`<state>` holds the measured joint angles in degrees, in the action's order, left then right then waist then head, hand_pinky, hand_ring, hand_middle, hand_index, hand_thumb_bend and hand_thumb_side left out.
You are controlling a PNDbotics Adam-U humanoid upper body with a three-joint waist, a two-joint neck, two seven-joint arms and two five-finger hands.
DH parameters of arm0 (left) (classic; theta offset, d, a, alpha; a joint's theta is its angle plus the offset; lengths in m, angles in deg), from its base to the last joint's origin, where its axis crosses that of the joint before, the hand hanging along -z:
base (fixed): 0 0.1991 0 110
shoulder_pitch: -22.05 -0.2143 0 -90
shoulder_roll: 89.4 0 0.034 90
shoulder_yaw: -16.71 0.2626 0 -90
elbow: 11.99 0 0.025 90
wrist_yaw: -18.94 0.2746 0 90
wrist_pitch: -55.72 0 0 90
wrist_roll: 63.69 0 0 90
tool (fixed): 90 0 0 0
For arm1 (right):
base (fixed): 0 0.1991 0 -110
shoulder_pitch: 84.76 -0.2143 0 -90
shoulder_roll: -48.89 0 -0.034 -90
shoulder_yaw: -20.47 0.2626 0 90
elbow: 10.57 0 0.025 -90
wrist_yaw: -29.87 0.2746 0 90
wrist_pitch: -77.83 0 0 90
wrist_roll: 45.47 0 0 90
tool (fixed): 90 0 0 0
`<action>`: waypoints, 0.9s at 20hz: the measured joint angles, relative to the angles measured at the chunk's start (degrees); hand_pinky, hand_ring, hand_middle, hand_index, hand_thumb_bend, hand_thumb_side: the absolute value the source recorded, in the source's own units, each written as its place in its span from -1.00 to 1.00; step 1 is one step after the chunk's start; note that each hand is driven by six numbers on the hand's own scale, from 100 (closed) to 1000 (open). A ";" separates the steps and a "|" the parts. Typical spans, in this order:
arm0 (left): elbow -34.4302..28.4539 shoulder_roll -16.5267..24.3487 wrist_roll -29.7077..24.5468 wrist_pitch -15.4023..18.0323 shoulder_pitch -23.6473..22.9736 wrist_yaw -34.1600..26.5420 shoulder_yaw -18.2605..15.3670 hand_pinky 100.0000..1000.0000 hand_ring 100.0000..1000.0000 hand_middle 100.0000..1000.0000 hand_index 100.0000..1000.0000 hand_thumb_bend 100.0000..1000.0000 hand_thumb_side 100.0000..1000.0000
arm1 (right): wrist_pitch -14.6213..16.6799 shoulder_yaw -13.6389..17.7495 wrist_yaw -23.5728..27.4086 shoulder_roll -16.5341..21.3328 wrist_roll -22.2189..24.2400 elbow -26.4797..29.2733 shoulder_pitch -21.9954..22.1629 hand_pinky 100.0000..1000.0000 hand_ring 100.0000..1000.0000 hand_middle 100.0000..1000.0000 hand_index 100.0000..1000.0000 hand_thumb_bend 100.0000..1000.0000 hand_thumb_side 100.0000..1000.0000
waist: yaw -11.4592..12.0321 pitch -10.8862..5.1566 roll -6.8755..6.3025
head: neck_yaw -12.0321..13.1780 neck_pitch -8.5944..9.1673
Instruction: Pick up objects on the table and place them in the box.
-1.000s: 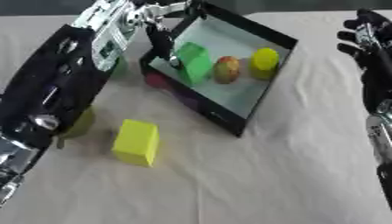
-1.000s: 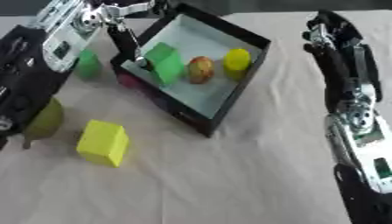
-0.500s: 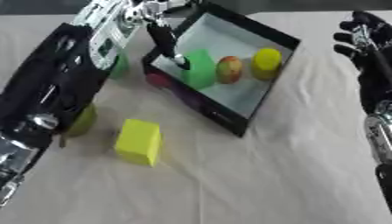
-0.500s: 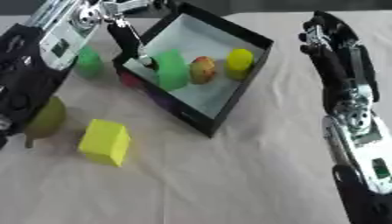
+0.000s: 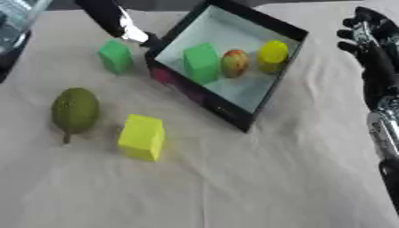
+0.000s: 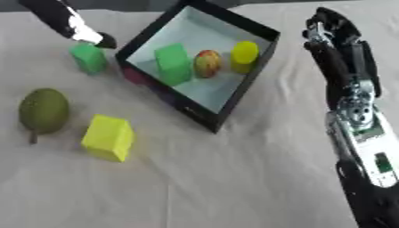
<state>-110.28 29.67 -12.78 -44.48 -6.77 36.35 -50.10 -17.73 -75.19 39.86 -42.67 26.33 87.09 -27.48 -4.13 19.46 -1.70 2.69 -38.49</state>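
The small green block (image 5: 115,55) sits on the worktop (image 5: 257,178) just left of the box (image 5: 274,26), directly below the left robot hand (image 6: 82,34), the nearer one; whether that hand's fingers are open I cannot tell. The right robot hand (image 6: 331,26), curled and holding nothing, is well apart to the right of the box.

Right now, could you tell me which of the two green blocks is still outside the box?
The smaller green block on the cloth, left of the box, just under the left hand. The larger green block already sits inside, beside the round fruit.
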 measured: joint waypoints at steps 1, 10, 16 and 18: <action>-4.25 2.69 -0.49 -2.22 -1.87 -2.56 -0.06 0.43 0.58 0.47 0.63 0.16 -0.33 | 0.00 0.01 -0.09 0.16 -0.01 0.00 0.00 0.56 0.50 0.38 0.64 -1.00 -0.05 | 0.02 -0.02 -0.05 | -0.18 -0.08; -15.56 15.55 -0.37 -5.70 -15.54 -13.79 -0.33 0.42 0.56 0.44 0.59 0.21 -0.17 | 0.00 0.00 -0.15 0.53 -0.01 0.00 -0.08 0.56 0.50 0.38 0.64 -1.00 -0.05 | -0.63 -0.04 -0.28 | -0.31 -0.19; -15.68 17.12 2.07 -5.94 -20.11 -12.11 2.30 0.47 0.60 0.49 0.66 0.30 -0.17 | -0.03 -0.02 -0.15 0.53 0.02 0.00 -0.55 0.56 0.50 0.38 0.64 -1.00 -0.04 | -1.00 -0.03 -0.25 | -0.12 -0.20; -15.68 17.11 3.34 -7.21 -20.94 -11.00 3.22 0.48 0.62 0.52 0.67 0.33 -0.19 | -0.04 -0.03 -0.15 0.53 0.02 0.00 -0.55 0.56 0.50 0.38 0.64 -1.00 -0.04 | -1.01 -0.03 -0.19 | -0.02 -0.21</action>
<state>-125.96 46.78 -9.44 -51.68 -27.71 25.35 -46.88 -17.77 -75.22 39.71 -42.14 26.36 87.09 -28.03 -5.14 19.43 -1.90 2.68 -38.70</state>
